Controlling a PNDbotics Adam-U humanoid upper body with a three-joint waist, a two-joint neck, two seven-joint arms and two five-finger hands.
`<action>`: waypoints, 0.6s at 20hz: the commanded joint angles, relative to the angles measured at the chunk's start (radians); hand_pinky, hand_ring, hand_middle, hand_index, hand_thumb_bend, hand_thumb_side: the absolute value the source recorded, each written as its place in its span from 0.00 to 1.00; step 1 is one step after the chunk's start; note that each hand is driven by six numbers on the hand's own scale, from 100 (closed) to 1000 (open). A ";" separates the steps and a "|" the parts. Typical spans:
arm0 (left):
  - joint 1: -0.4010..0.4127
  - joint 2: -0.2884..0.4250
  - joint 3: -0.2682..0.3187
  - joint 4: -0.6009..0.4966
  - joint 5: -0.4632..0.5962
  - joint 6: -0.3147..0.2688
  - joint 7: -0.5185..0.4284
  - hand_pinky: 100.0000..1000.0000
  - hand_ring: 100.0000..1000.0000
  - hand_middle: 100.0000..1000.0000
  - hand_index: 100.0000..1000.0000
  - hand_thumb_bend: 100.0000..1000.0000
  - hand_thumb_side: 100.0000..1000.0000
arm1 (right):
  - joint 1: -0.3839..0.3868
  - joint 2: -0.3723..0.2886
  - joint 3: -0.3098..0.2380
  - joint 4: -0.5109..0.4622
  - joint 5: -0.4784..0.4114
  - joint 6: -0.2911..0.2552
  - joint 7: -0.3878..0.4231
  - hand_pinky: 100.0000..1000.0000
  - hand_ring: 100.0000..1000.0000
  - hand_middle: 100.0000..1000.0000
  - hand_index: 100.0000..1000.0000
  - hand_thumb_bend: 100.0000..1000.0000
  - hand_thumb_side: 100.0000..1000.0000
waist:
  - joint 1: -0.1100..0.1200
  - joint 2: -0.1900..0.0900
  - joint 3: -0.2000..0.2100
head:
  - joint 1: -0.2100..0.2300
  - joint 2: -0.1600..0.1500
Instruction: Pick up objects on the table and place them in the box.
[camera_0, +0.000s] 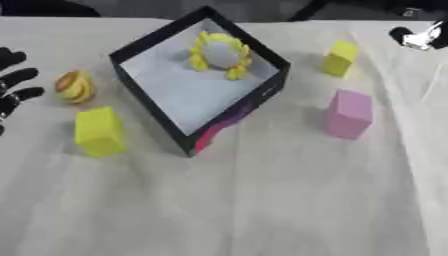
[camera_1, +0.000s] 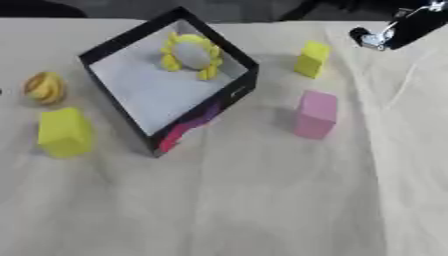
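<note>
Nearest to the robot there's bare white cloth (camera_0: 262, 210), nothing on it. Next up, big yellow block (camera_0: 99, 132) on the left, just beside the box's near-left wall, and pink block (camera_0: 349, 114) on the right, both apart from the box and not yet packed. Left hand (camera_0: 12, 82) shows at the left edge w/ fingers spread, holding nothing; it sits near the round yellow-orange item (camera_0: 74, 86), but the small yellow block looks like the likely next pick, imo. Centre: black-walled box (camera_0: 199, 134), turned cornerwise to the robot, pale floor, and a yellow-and-white flower-like thing (camera_0: 220, 54) already lies in its far corner. Beyond the pink block, small yellow block (camera_0: 339, 58) stands off the box's right side. Far right corner: right hand (camera_1: 378, 37), raised by the table's far edge. Can't tell if its fingers are curled or straight.
</note>
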 joint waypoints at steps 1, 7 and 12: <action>-0.004 0.029 0.003 -0.020 0.006 -0.001 -0.003 0.79 0.83 0.82 0.86 0.00 0.74 | -0.032 0.014 0.002 0.020 0.002 -0.086 0.103 0.89 0.84 0.84 0.95 0.00 0.43 | -0.009 -0.039 0.004 | -0.008 -0.003; -0.002 0.031 0.003 -0.020 0.007 0.004 -0.002 0.79 0.83 0.82 0.86 0.00 0.75 | -0.031 0.025 0.014 0.033 -0.048 -0.062 0.160 0.92 0.84 0.82 0.94 0.00 0.42 | -0.014 -0.040 0.008 | 0.000 0.001; -0.001 0.033 0.004 -0.020 0.007 0.011 -0.004 0.79 0.83 0.82 0.87 0.00 0.76 | -0.002 -0.022 0.034 -0.037 -0.126 -0.035 0.196 0.93 0.84 0.81 0.94 0.19 0.61 | -0.019 -0.040 0.007 | 0.009 0.002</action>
